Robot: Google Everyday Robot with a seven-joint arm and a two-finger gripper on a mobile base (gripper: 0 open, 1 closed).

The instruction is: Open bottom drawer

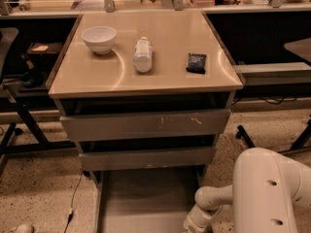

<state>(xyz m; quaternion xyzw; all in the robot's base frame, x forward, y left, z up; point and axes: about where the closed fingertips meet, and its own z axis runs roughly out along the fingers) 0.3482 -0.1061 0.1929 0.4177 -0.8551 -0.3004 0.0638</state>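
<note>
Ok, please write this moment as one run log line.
bottom drawer: pulled out | end effector: at drawer's right side, bottom edge of view

A lab-like workroom: cluttered benches (58, 4), cables (73, 198) on speckled floor (43, 178), gripper (191, 226) at the bottom edge.
</note>
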